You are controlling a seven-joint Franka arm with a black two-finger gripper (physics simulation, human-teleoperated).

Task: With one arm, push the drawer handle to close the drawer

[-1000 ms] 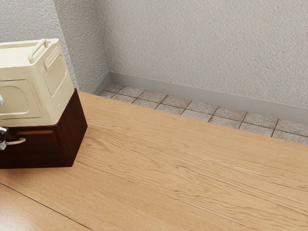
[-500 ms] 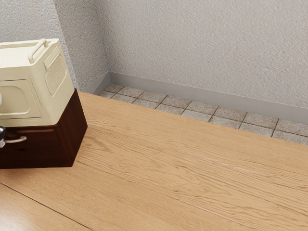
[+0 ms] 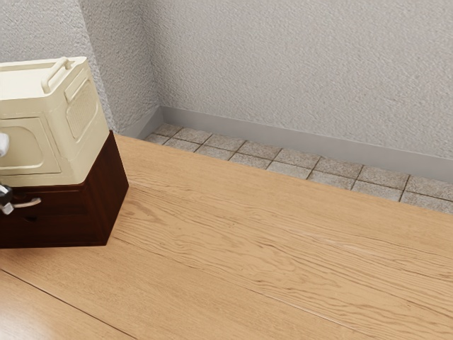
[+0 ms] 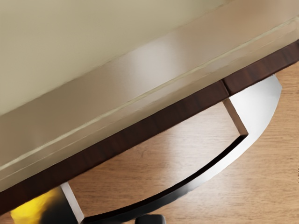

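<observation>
We hold our end effector (image 3: pixel 6 200) in front of the dark wooden cabinet (image 3: pixel 113 198), beside the curved metal handle (image 3: pixel 27 203) of its drawer (image 3: pixel 64 225); we cannot tell whether it is open or closed. A cream storage box (image 3: pixel 25 149) rests on the cabinet, the wood-grained surface (image 3: pixel 248 248) beneath.

2 views examined. Exterior view: set above the tabletop (image 3: pixel 269 248), well back, facing obliquely down across it toward the wall (image 3: pixel 304 71); its left edge cuts off the dark cabinet (image 3: pixel 115 191). Wrist view: close overhead, facing down past the handle (image 3: pixel 28 203). Shared: handle, cabinet, cream box (image 3: pixel 74 142), tabletop.
</observation>
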